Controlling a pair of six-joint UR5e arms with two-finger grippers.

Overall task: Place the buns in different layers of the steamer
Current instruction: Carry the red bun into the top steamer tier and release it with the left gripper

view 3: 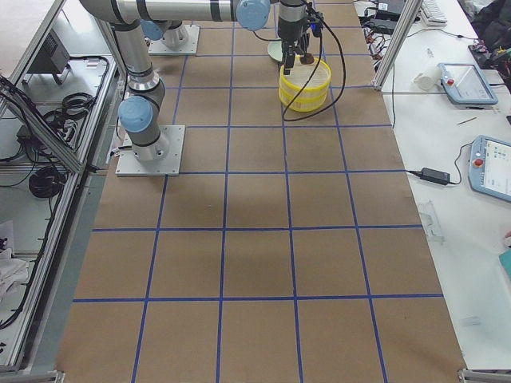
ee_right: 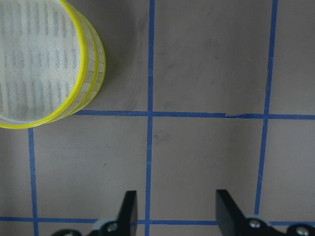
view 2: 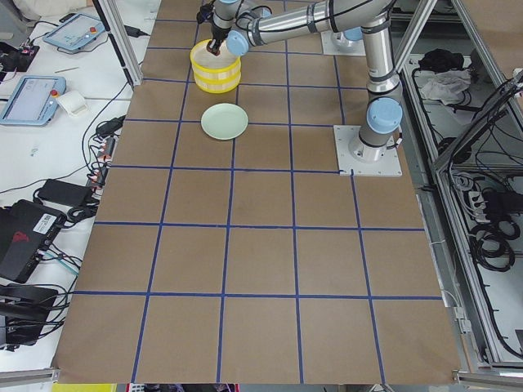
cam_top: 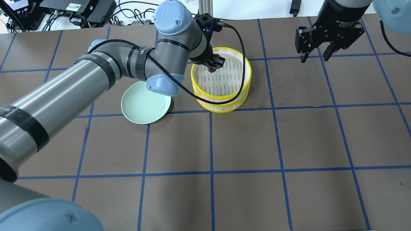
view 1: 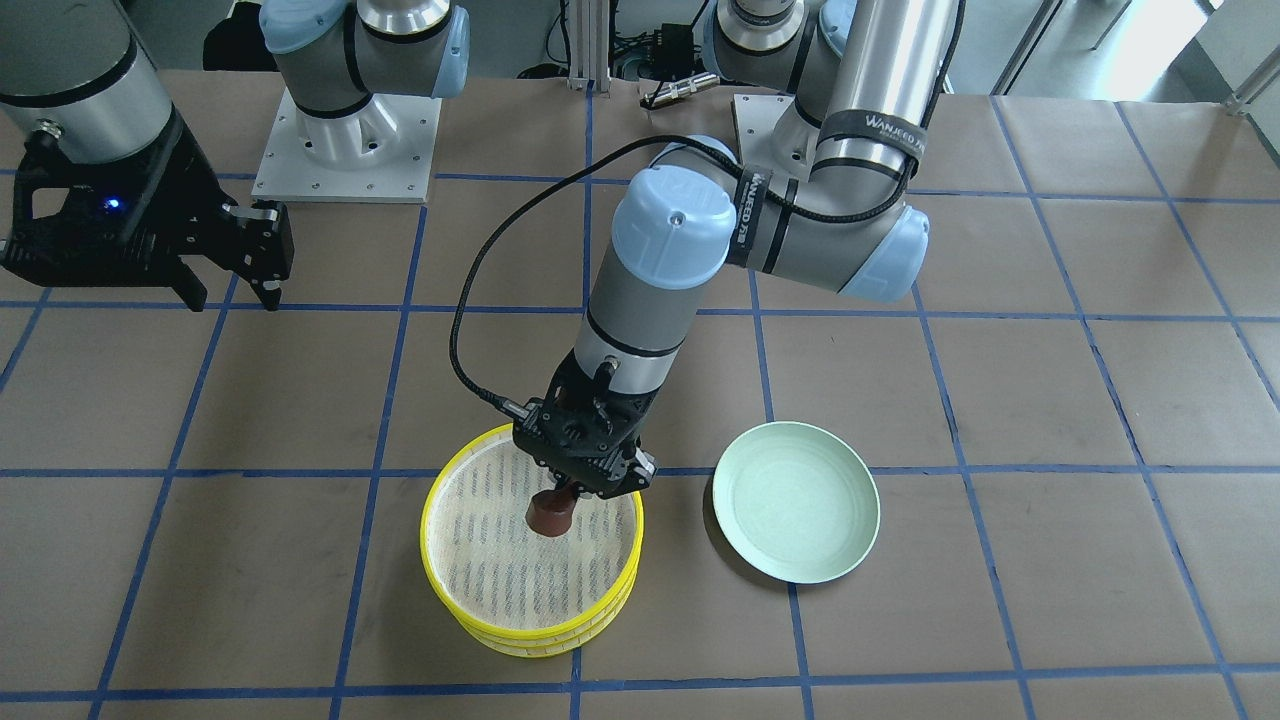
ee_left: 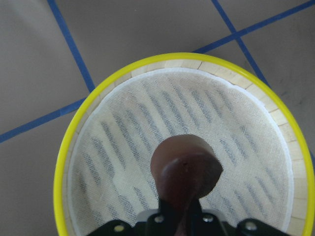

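The steamer layers [view 1: 428,535] are stacked, with yellow rims and a pale mesh-lined base on top; the stack also shows in the overhead view [cam_top: 249,77] and the left wrist view [ee_left: 61,162]. My left gripper [view 1: 566,493] is shut on the dark reddish-brown bun [view 1: 549,517], low over the middle of the top layer; the bun also shows in the left wrist view [ee_left: 186,164]. Whether the bun touches the base I cannot tell. The cream-white bun is hidden. My right gripper [cam_top: 314,55] is open and empty, off to the side above the table.
An empty pale green plate [view 1: 795,515] lies on the table next to the steamer stack, on my left. Brown paper with blue tape lines covers the table. The arm bases stand at the table's back edge.
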